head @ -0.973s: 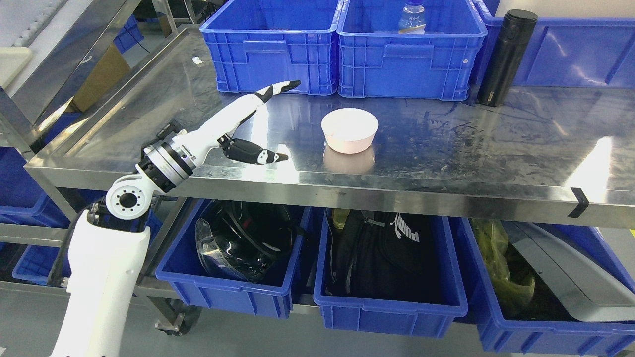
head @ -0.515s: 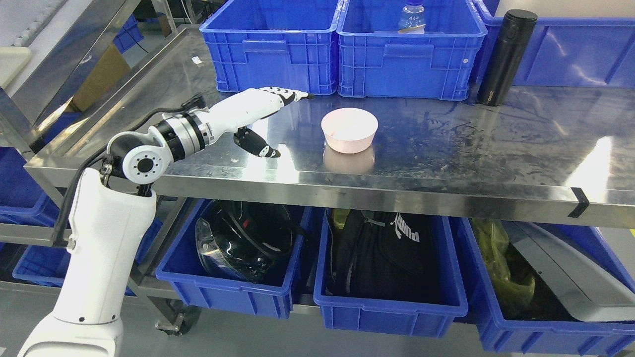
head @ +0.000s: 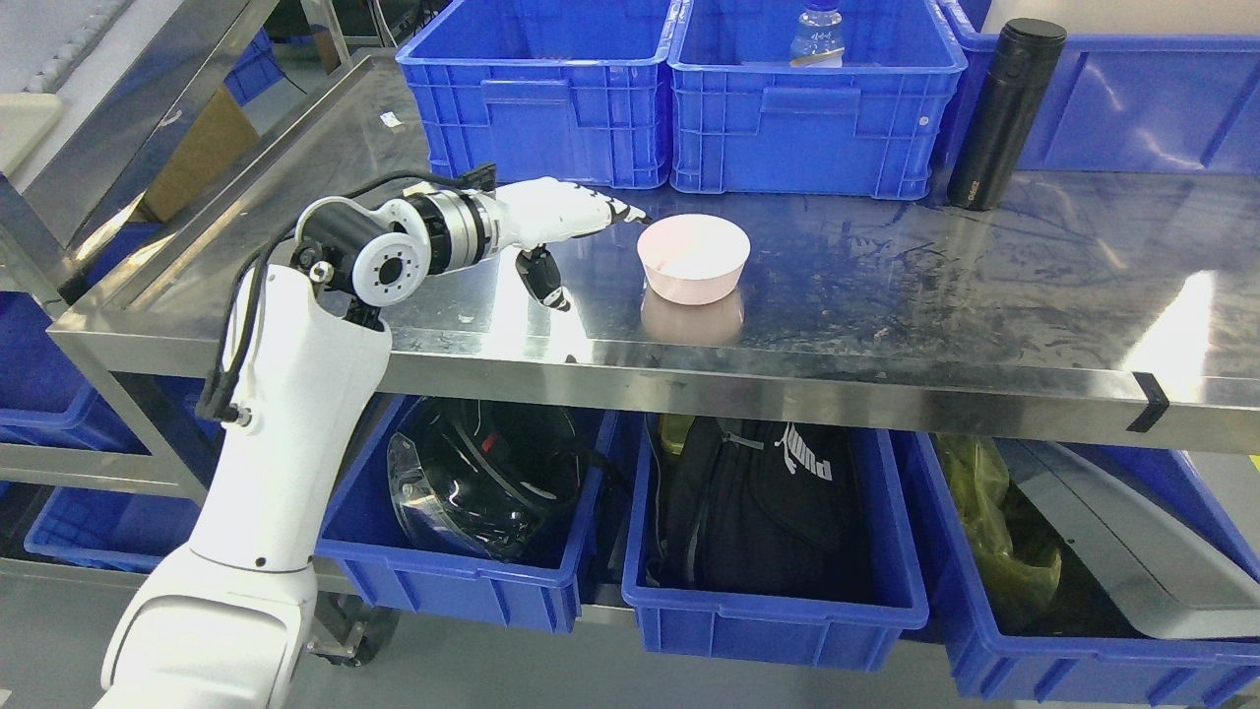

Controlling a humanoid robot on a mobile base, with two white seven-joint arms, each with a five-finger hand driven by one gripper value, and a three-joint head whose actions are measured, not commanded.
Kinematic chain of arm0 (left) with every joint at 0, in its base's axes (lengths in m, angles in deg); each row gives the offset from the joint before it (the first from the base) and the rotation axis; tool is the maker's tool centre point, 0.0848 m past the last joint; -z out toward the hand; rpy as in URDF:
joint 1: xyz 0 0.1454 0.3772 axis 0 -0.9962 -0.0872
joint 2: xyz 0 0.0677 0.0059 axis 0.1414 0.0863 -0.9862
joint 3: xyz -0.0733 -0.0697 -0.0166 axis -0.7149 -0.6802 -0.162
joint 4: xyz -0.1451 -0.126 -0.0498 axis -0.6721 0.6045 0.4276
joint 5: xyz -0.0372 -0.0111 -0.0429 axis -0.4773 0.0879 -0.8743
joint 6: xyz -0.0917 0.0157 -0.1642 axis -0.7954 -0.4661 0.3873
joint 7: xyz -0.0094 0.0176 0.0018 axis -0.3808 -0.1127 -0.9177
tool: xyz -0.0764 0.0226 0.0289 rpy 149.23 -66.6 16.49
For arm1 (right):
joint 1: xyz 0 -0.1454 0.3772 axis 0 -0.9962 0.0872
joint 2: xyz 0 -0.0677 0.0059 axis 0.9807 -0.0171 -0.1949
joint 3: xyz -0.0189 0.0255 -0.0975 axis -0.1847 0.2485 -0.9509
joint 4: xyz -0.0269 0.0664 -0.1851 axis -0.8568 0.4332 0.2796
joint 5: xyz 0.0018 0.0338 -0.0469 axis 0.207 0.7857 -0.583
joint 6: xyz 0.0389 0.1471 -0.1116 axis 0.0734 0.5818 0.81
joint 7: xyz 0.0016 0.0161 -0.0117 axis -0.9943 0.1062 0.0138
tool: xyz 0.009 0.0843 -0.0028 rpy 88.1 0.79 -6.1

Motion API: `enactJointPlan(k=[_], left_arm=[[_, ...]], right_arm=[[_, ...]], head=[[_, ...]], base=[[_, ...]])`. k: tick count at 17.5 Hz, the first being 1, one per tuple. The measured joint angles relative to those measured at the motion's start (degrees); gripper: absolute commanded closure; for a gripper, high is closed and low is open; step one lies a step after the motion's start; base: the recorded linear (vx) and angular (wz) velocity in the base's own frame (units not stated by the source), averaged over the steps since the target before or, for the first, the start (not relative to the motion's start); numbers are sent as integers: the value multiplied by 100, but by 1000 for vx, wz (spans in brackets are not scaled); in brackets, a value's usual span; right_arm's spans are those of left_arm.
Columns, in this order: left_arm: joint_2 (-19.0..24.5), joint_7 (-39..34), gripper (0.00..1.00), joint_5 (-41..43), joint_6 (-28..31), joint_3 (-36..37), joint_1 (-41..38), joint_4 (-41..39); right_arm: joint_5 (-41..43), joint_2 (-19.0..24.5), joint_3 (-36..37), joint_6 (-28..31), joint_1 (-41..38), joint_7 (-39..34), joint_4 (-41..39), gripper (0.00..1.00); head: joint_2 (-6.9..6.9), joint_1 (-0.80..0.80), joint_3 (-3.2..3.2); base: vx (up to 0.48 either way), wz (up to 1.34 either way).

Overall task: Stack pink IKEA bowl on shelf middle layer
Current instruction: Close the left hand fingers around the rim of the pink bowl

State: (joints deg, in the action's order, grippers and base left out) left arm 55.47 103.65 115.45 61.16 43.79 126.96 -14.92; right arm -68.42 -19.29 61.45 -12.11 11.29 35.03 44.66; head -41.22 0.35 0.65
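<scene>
A pink bowl (head: pixel 693 258) stands upright on the steel shelf (head: pixel 886 295), near its front edge and left of the middle. My left hand (head: pixel 591 241) hovers over the shelf just left of the bowl, fingers stretched toward its rim and thumb pointing down. The hand is open and holds nothing; a small gap separates the fingertips (head: pixel 635 213) from the bowl. The white left arm (head: pixel 285 414) rises from the lower left in front of the shelf edge. No right arm shows.
Three blue crates (head: pixel 551 98) (head: pixel 817 108) line the back of the shelf, one holding a water bottle (head: pixel 817 34). A black flask (head: pixel 1004 113) stands at the back right. Below, blue bins hold a helmet (head: pixel 482 483), a black bag (head: pixel 758 502) and other items.
The left arm has swung down and to the right. The hand has rolled and moved closer to the bowl, fingertips now almost at its rim. The bowl has not moved.
</scene>
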Motion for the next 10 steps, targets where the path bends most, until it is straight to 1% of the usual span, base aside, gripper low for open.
enactJointPlan(k=[2, 7, 10], left_arm=[[-192, 10, 21, 136, -12, 45, 101, 210], [-573, -73, 26, 359, -21, 134, 332, 751], [-727, -137, 26, 430, -30, 169, 456, 1032]], right_arm=[[0, 0, 0, 0, 0, 0, 0, 0], [0, 0, 0, 0, 0, 0, 0, 0], [0, 0, 0, 0, 0, 0, 0, 0]], head=[[0, 0, 0], [0, 0, 0], [0, 0, 0]], base=[[0, 0], [0, 0], [0, 0]])
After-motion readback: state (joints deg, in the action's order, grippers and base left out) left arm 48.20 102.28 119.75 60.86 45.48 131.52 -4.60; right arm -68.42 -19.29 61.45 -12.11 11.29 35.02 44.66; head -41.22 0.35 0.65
